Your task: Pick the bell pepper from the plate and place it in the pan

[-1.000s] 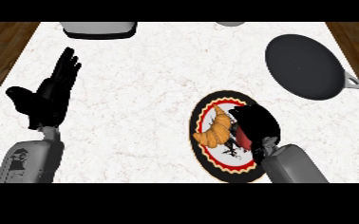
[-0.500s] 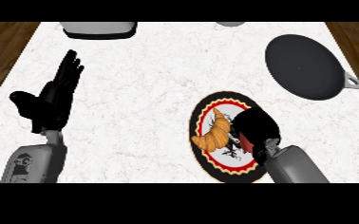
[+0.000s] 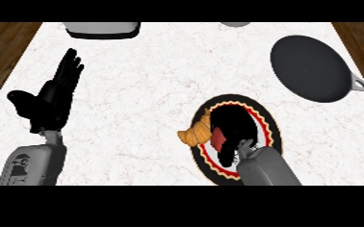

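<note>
A red bell pepper [image 3: 218,137] lies on a round plate [image 3: 274,131] with a black rim and a red and yellow scalloped band, at the lower right of the counter. My right hand [image 3: 238,124] covers the middle of the plate from above. Its fingers and thumb curl round the pepper, so only a small red patch shows. A golden croissant [image 3: 196,132] rests on the plate's left edge, beside the hand. The dark round pan [image 3: 310,67] sits at the upper right, apart from the plate. My left hand [image 3: 54,96] rests open at the far left, fingers up.
A grey container [image 3: 103,29] stands at the counter's far edge, upper left. A small grey object [image 3: 235,24] shows at the far edge, middle. The pan's grey handle [image 3: 357,81] points right. The white marble counter ends at wood on both sides.
My right hand has moved left and forward over the plate's middle and closed round the bell pepper. The left hand has barely shifted.
</note>
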Tool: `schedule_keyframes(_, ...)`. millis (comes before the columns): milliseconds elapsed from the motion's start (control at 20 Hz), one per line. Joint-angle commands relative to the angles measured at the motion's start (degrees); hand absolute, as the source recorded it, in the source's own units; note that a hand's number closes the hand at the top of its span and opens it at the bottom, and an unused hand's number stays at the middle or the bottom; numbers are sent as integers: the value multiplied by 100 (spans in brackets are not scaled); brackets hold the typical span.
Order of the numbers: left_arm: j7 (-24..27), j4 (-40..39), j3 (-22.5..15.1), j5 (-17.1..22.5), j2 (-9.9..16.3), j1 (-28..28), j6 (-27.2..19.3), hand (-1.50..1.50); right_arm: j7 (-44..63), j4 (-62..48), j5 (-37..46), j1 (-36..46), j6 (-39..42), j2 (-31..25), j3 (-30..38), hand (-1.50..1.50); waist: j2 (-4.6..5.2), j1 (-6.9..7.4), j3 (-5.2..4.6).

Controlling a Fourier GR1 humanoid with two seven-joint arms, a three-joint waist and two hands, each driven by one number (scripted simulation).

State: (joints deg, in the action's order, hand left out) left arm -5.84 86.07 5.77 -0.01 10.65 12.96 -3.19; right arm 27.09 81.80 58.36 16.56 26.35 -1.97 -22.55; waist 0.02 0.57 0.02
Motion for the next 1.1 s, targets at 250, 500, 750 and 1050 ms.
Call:
schedule_keyframes(250,147,-98,124,65,41,-128,58,0,685,1284,816,478,-1587,113,21,150,-35,-112,-4)
schedule_keyframes(500,10,-116,-51,-87,-155,44,-114,0,687,1429,707,692,-2071,185,638,150,-4,-65,-1)
schedule_keyframes(750,13,276,-4,-27,-38,-263,10,0,658,1642,287,1117,-2052,-141,1637,150,-9,-21,0)
schedule_keyframes(1050,-196,-14,43,10,-97,175,-66,0,-147,1017,-867,1261,-2849,-299,2902,150,15,-30,4)
